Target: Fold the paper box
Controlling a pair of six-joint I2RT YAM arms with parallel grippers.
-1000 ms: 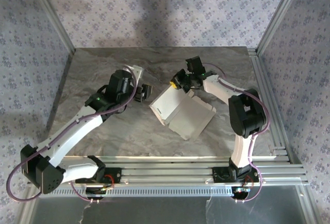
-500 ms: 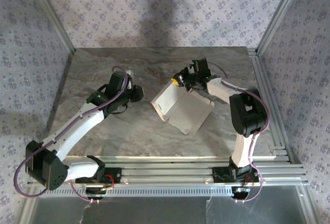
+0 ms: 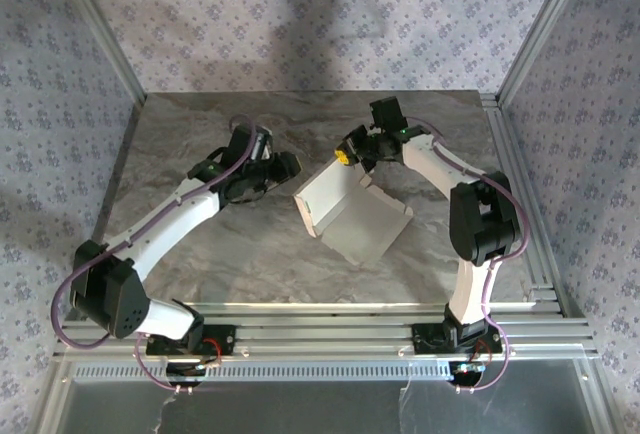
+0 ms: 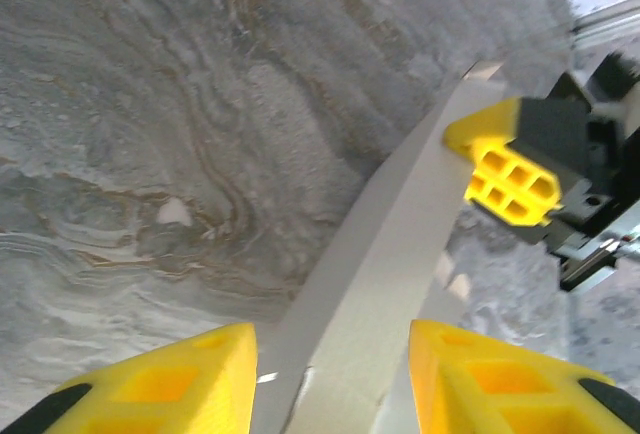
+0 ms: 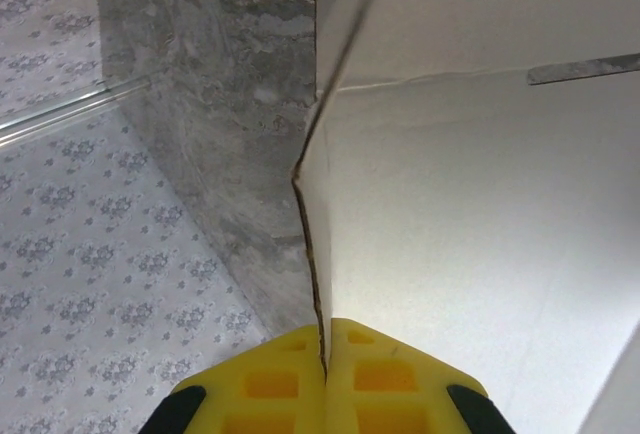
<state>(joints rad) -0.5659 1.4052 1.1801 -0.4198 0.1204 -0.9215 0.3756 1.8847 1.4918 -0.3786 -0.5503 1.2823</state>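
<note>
The paper box (image 3: 362, 222) is a pale, partly folded cardboard sheet in the middle of the table, with one panel raised at its left. My right gripper (image 3: 346, 157) is shut on the far top edge of that panel; in the right wrist view the yellow fingertips (image 5: 380, 374) pinch the cardboard (image 5: 480, 204) at its edge. My left gripper (image 3: 288, 166) hovers just left of the raised panel. From the left wrist camera, its yellow fingers (image 4: 170, 384) stand apart, open, and the panel (image 4: 400, 234) runs away between them without touching. The right gripper's yellow finger (image 4: 505, 169) shows at the panel's far end.
The grey marbled table (image 3: 200, 124) has bare surface to the left and at the back. Aluminium frame rails (image 3: 520, 194) run along the right side and the near edge (image 3: 330, 334). Patterned walls close in the back and sides.
My left arm has swung toward the box, its gripper now close to the raised panel's left end. The right gripper has kept hold of the panel, which shifted slightly.
</note>
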